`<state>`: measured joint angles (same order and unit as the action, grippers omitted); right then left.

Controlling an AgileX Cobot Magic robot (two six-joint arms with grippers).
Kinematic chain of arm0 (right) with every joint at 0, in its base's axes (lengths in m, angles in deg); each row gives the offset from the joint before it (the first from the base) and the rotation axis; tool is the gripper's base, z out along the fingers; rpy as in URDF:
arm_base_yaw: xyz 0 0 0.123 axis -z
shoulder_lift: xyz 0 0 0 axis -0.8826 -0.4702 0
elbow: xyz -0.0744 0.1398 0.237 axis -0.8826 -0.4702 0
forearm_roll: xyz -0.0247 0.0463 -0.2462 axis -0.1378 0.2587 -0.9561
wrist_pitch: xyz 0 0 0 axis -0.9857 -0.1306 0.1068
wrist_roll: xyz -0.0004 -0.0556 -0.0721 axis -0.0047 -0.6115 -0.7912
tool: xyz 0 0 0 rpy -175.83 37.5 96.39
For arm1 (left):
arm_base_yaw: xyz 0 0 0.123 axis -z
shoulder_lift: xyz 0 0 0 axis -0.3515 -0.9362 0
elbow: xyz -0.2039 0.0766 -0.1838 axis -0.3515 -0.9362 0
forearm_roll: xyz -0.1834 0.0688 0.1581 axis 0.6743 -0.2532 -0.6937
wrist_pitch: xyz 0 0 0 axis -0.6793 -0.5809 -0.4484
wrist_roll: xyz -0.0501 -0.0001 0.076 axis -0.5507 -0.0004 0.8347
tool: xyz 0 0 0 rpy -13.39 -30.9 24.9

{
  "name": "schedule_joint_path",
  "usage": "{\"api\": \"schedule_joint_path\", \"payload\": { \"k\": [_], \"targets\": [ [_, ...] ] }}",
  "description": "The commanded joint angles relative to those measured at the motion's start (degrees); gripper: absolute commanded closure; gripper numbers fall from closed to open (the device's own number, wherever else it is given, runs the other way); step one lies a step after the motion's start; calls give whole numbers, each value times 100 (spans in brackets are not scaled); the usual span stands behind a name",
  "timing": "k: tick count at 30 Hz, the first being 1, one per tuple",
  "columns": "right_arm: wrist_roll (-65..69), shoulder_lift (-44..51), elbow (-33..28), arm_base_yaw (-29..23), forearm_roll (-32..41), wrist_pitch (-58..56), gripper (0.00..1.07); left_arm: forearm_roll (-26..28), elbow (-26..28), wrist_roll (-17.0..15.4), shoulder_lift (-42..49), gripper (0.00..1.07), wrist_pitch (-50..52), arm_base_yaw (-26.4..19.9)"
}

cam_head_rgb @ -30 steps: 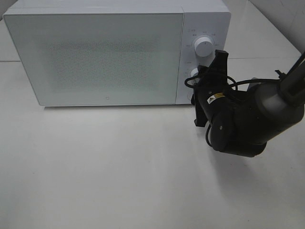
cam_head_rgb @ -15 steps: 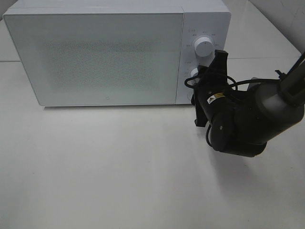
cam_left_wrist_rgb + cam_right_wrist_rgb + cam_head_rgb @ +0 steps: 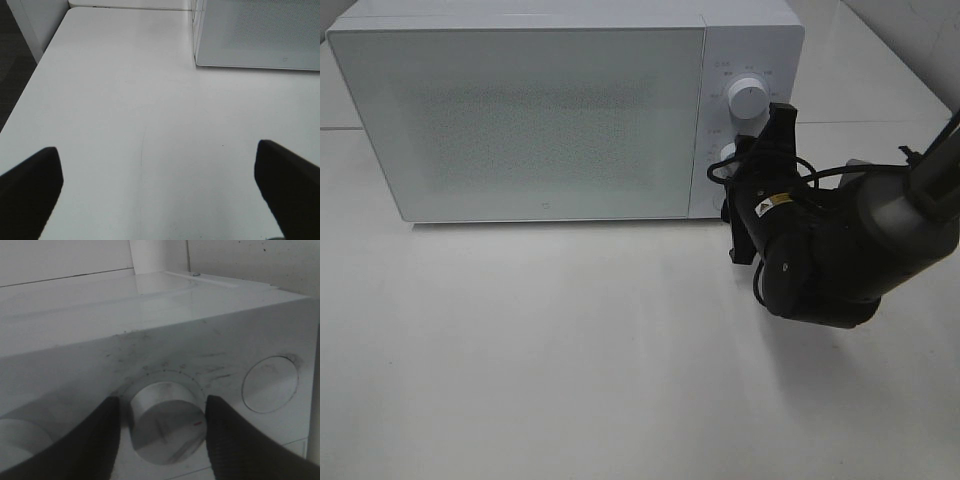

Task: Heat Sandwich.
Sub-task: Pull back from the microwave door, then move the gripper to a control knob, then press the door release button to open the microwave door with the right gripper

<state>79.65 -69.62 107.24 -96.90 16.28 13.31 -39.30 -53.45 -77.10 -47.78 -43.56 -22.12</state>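
Observation:
The white microwave (image 3: 520,120) stands at the back of the table with its door shut. The sandwich is not in view. My right gripper (image 3: 162,407) is at the control panel. Its two dark fingers (image 3: 102,435) sit close on either side of the lower knob (image 3: 167,432), shut on it. In the exterior high view the black right wrist (image 3: 800,255) covers most of that knob (image 3: 727,153). My left gripper (image 3: 157,160) is open and empty, well above the table, off to the left and out of the exterior high view.
The upper knob (image 3: 748,97) is free above the right gripper. A round flat button (image 3: 270,385) sits on the panel beside the gripped knob. The table edge (image 3: 30,85) runs along the far left, with dark floor beyond.
The right wrist has shifted very slightly at the knob. The microwave door stays shut.

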Motion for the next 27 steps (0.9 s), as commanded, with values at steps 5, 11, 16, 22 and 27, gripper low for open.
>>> {"api": "schedule_joint_path", "payload": {
  "k": [5,11,16,22,27],
  "targets": [
    [-172,69,63,6,-149,539,31,29,-6,17,120,7,57,-17],
    [-269,69,57,6,-212,338,31,29,-6,17,120,7,57,-17],
    [-269,69,-120,6,-390,235,31,29,-6,17,120,7,57,-17],
    [-286,195,-378,6,-802,-6,31,29,-6,17,120,7,57,-17],
    [-1031,636,-579,6,-1026,-888,31,29,-6,17,120,7,57,-17]
  ]
}}
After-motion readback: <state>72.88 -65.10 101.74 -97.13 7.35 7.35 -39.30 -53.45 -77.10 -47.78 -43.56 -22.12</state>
